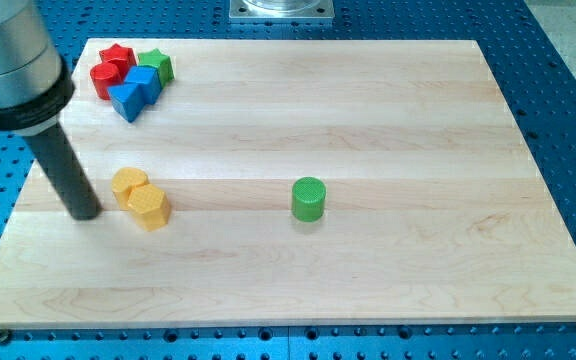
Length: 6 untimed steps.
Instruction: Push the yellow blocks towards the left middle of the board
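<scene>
Now my tip beside yellow blocks.

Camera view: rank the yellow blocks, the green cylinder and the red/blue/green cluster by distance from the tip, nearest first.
1. Yellow blocks: touching pair just to the view's right of my tip.
2. Red/blue/green cluster: above my tip, at the board's top-left corner.
3. Green cylinder: mid-board, far to the view's right.

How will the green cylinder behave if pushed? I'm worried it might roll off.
The green cylinder stands upright on its flat end on the wooden board, so it would probably slide, not roll. It looks squat, so tipping seems unlikely. A push off-centre might make it veer aside.
</scene>
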Tool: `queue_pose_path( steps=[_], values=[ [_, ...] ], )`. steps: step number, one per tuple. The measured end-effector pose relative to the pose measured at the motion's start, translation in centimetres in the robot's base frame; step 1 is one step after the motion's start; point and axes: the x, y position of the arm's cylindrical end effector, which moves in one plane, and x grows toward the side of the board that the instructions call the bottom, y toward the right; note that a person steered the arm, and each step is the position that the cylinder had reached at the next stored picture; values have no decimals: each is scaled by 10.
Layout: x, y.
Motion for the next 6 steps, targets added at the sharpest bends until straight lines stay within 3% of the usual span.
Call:
queue_pose_path(
  steps=[1, 2, 3, 4, 6],
  values=[
    [46, 34],
    [49, 122],
    [23, 120],
    [-5, 66],
    [-74, 27]
  ],
)
